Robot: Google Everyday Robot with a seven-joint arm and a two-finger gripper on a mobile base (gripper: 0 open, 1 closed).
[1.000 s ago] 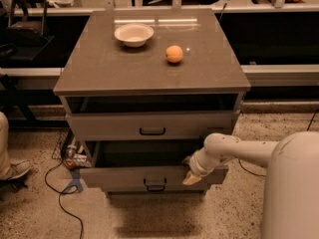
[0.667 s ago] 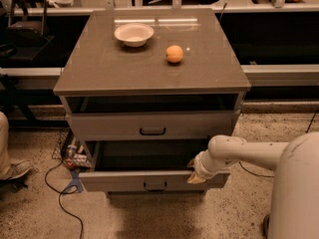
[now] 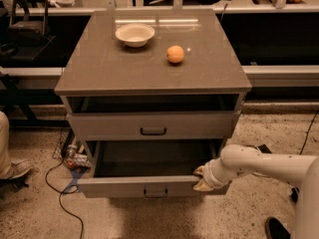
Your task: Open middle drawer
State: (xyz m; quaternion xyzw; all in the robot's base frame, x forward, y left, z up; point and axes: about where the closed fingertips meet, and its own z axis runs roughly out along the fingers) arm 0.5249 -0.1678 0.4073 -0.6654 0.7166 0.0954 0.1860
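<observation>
The middle drawer (image 3: 124, 187) is a wide grey drawer with a small dark bar handle (image 3: 155, 193) at its centre. It stands pulled well out of the cabinet (image 3: 149, 73), and its deep box shows empty and dark inside. My gripper (image 3: 201, 179) is at the right end of the drawer's front panel, away from the handle. One finger (image 3: 198, 171) sits inside the rim and the other on the outer face, clamped on the top edge. My white arm (image 3: 259, 163) reaches in from the right.
The shallower top drawer (image 3: 153, 126) above is pushed in. A white bowl (image 3: 134, 34) and an orange (image 3: 175, 54) sit on the cabinet top. Cables (image 3: 65, 193) lie on the floor at left, beside a person's shoe (image 3: 15, 171).
The middle drawer has slid further out toward the camera. My gripper has moved with it, staying on the right end of its front.
</observation>
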